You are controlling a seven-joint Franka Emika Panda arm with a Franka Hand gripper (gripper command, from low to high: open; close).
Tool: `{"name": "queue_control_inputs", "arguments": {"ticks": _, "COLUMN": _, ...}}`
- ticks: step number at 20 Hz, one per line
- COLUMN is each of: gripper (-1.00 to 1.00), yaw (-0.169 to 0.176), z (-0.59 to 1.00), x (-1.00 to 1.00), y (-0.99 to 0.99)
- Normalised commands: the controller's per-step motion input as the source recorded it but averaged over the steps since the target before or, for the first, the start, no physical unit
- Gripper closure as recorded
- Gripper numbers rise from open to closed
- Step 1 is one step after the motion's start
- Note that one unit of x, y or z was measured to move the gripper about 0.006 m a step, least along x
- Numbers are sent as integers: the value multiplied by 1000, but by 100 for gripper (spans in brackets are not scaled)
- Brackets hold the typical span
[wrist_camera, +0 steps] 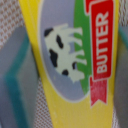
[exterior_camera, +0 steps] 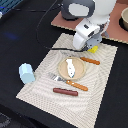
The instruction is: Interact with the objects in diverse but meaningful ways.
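Observation:
In the wrist view a yellow packet [wrist_camera: 75, 95] with a cow picture and a red "BUTTER" banner fills the space between my gripper [wrist_camera: 71, 55] fingers; the grey-teal pads [wrist_camera: 17, 82] press against both of its long sides. In the exterior view the gripper [exterior_camera: 91, 46] is low over the mat's far edge, with only a corner of the yellow packet [exterior_camera: 93, 49] showing under it. A pale blue cup [exterior_camera: 26, 73] lies at the mat's left edge. The dark red-brown sausage [exterior_camera: 65, 92] lies near the mat's front. A small white oblong piece [exterior_camera: 71, 67] rests on a round wooden plate [exterior_camera: 62, 66].
A beige placemat [exterior_camera: 42, 85] covers the dark table. A fork [exterior_camera: 70, 83] with an orange handle lies in front of the plate and an orange-handled knife [exterior_camera: 90, 60] beside it. A brown board [exterior_camera: 114, 26] and a bowl [exterior_camera: 124, 18] are at the back right. A black cable [exterior_camera: 42, 37] trails across the table.

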Motion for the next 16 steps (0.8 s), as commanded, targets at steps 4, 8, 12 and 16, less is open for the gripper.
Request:
{"name": "queue_control_inputs", "arguments": {"ticks": 4, "gripper": 100, "yaw": 31, "z": 697, "x": 151, "y": 149}}
{"name": "queue_control_inputs", "arguments": {"ticks": 8, "gripper": 100, "yaw": 48, "z": 1000, "x": 201, "y": 295}}
{"name": "queue_control_inputs", "arguments": {"ticks": 12, "gripper": 100, "yaw": 61, "z": 965, "x": 153, "y": 280}}
{"name": "queue_control_inputs", "arguments": {"ticks": 16, "gripper": 100, "yaw": 66, "z": 826, "x": 45, "y": 175}}
